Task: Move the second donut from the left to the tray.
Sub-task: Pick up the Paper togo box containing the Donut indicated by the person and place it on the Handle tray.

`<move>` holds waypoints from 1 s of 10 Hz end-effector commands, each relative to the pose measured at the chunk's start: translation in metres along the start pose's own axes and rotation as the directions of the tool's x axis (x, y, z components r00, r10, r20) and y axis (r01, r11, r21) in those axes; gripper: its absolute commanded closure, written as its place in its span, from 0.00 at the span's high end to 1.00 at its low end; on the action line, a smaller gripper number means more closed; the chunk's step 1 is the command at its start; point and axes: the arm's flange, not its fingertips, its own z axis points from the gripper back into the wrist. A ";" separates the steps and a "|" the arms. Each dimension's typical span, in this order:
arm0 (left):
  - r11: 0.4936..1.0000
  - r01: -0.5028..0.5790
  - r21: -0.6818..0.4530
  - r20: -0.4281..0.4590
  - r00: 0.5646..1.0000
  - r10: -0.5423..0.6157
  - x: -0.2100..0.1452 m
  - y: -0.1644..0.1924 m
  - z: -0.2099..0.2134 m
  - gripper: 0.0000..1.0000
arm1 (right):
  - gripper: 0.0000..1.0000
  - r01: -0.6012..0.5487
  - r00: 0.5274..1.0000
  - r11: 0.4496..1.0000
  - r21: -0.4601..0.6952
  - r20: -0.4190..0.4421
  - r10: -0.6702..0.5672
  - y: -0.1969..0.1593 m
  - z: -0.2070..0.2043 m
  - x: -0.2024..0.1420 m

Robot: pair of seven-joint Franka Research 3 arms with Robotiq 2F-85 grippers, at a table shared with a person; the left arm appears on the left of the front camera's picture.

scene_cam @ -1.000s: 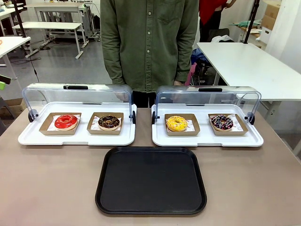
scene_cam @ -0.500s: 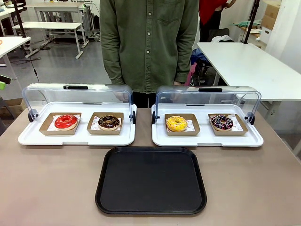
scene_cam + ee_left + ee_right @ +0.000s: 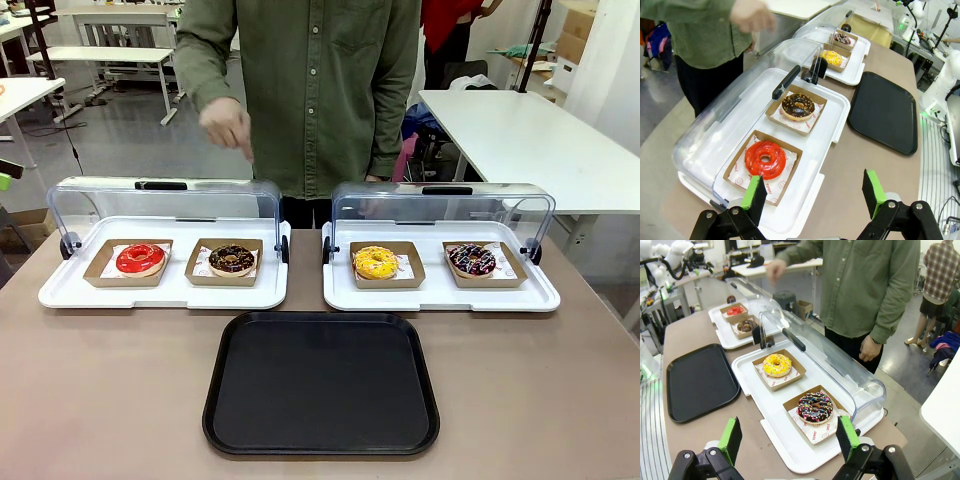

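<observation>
Step one, and nothing is lifted yet. The second donut from the left (image 3: 232, 258), dark icing with pale sprinkles, sits in its brown cardboard holder (image 3: 225, 281) inside the left white case (image 3: 160, 292). It is just beside the red donut (image 3: 140, 258), and the clear lid (image 3: 165, 205) stands swung back behind them. The black tray (image 3: 320, 385) lies bare on the bench (image 3: 100, 400), just in front of the two cases.

Across the bench the person's hand (image 3: 228, 125) hangs in the air above that left case, touching nothing. The left claw (image 3: 815, 189) hovers short of the case, green pads wide apart, gripping nothing. The right claw (image 3: 789, 437) is likewise spread and empty, near the end of the other case.

So this reads as the approach stage. Next move, as I see it: the left claw goes in over the case's front lip and comes down on the chocolate one. It should pinch the holder's edge or the donut's sides gently, since soft icing would smear. It also needs to steer clear of the red neighbour and that hand.
</observation>
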 end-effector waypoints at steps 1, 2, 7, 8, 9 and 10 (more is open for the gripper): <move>1.000 -0.001 0.000 -0.006 1.000 0.001 0.002 -0.001 0.000 1.00 | 1.00 -0.005 1.000 1.000 0.002 0.005 0.005 0.000 0.000 0.002; 1.000 -0.001 0.000 -0.006 1.000 0.001 0.002 -0.001 0.000 1.00 | 1.00 -0.005 1.000 1.000 0.002 0.005 0.005 0.000 0.000 0.002; 1.000 -0.001 0.000 -0.006 1.000 0.001 0.002 -0.001 0.000 1.00 | 1.00 -0.005 1.000 1.000 0.002 0.005 0.005 0.000 0.000 0.002; 1.000 -0.001 0.000 -0.006 1.000 0.001 0.002 -0.001 0.000 1.00 | 1.00 -0.005 1.000 1.000 0.002 0.005 0.005 0.000 0.000 0.002; 1.000 -0.001 0.000 -0.006 1.000 0.001 0.002 -0.001 0.000 1.00 | 1.00 -0.005 1.000 1.000 0.002 0.005 0.005 0.000 0.000 0.002; 1.000 -0.001 0.000 -0.006 1.000 0.001 0.002 -0.001 0.000 1.00 | 1.00 -0.005 1.000 1.000 0.002 0.005 0.005 0.000 0.000 0.002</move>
